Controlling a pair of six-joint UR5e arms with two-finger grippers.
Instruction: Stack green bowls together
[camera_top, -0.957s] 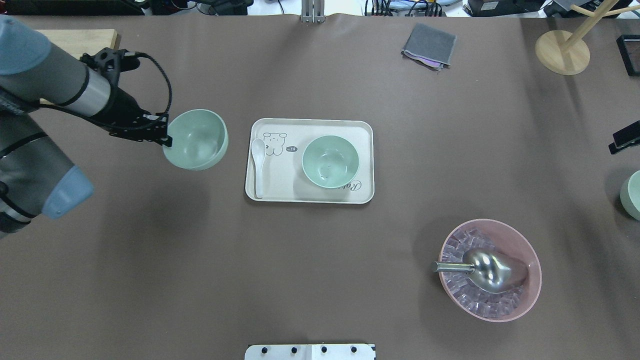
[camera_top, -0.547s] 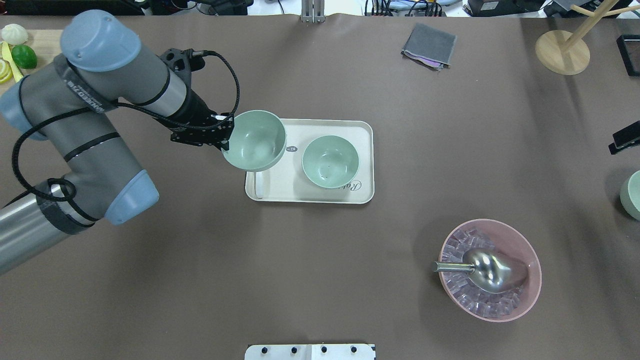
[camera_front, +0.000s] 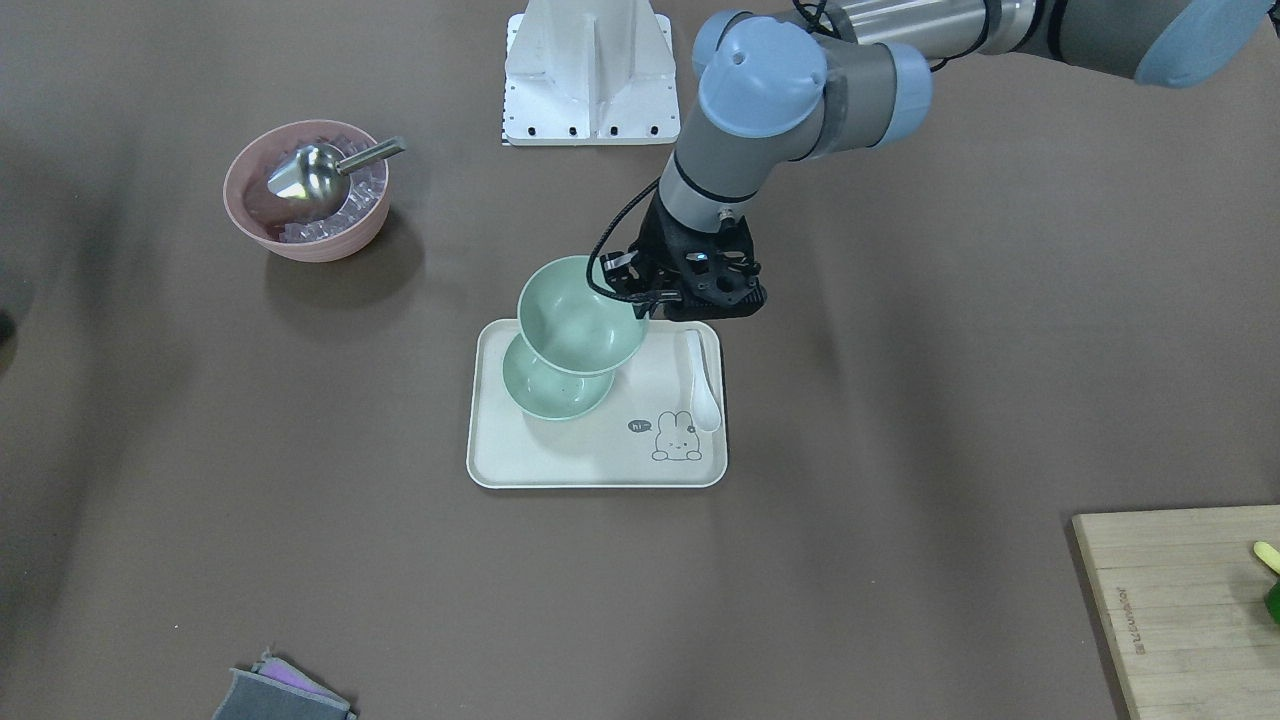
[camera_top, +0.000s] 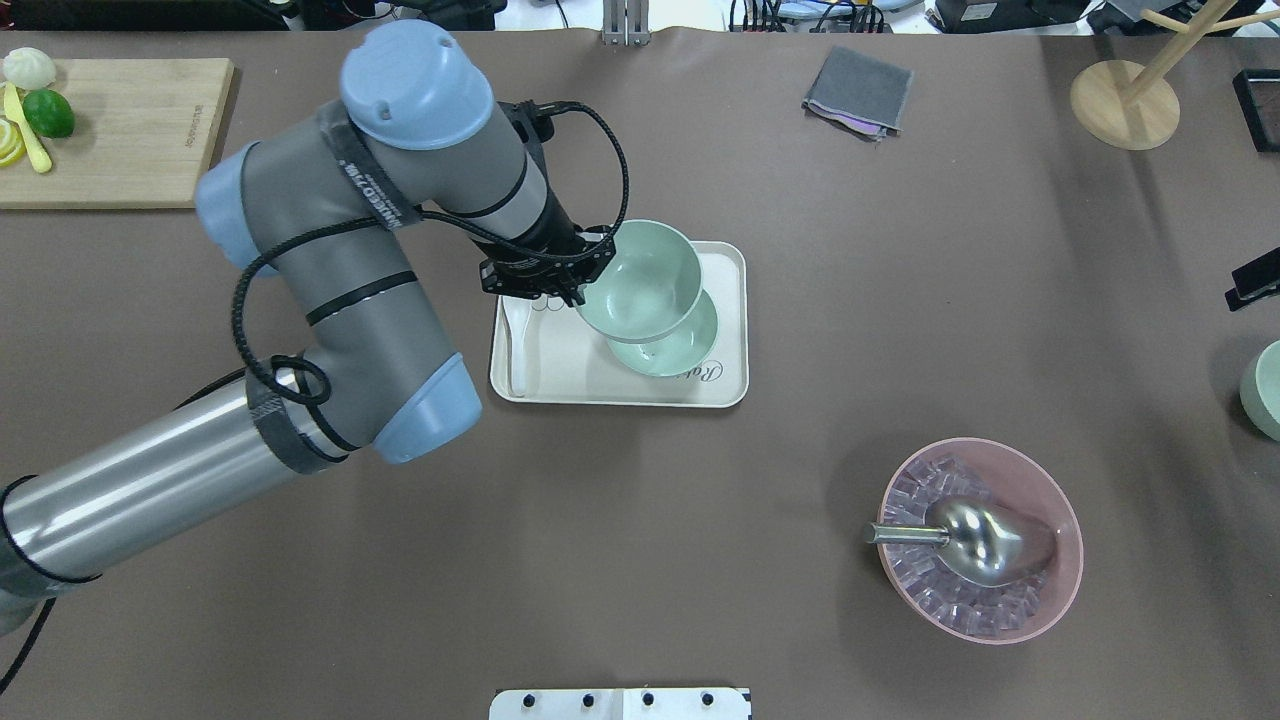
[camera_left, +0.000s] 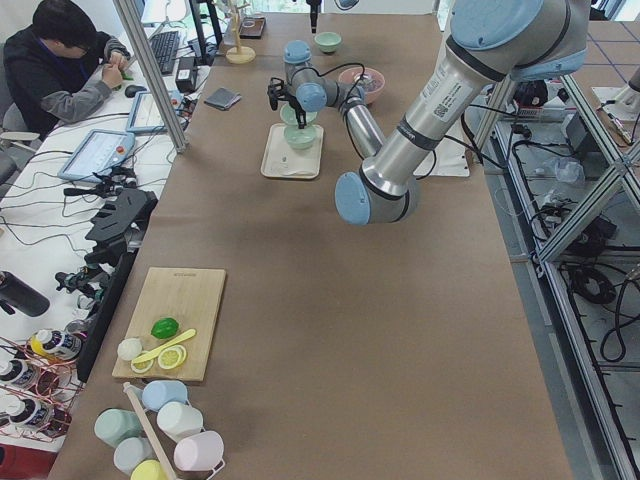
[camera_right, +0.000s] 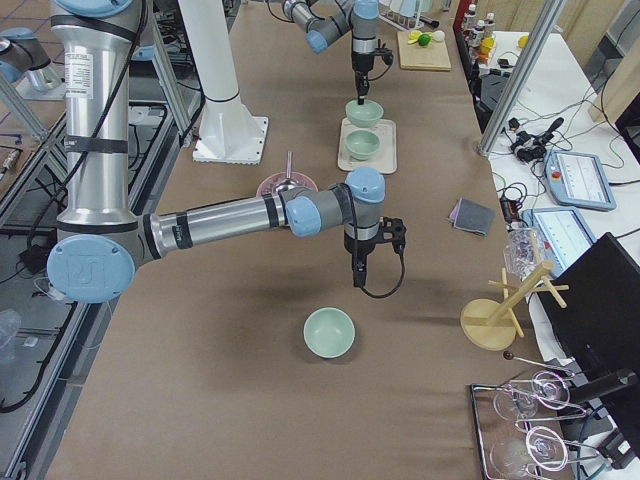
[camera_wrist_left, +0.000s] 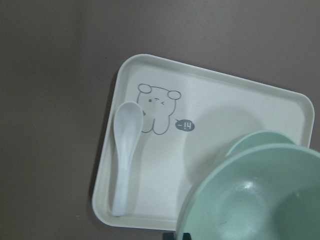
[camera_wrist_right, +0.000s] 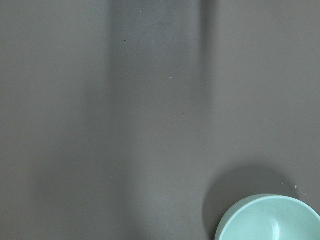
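One small round pale mint-green plastic bowl (camera_top: 640, 280) hangs in the air, mouth up, pinched at its rim by the left gripper (camera_top: 583, 290), whose fingers are closed tight on the bowl's wall on the side nearest the arm. It sits over the cream rectangular tray with the cartoon rabbit print (camera_top: 610, 385). Directly under it, a little off-centre, a second mint-green bowl (camera_top: 680, 350) stands on the tray. From the right-hand side view there is clear air between the two, so they do not touch. A white ceramic spoon (camera_front: 700, 385) lies along the tray's edge beside them.

The third mint-green bowl (camera_right: 329, 332) stands alone on the brown table (camera_top: 700, 560), well apart from the tray, near the robot's right end. The right gripper (camera_right: 358, 275) hangs pointing down just beside it; I cannot tell how its jaws stand.

Further out there is a larger pink bowl (camera_top: 1060, 520) of clear cubes with a metal scoop (camera_top: 985, 540), a folded grey cloth (camera_top: 858, 90), and a wooden cutting board (camera_top: 130, 130).
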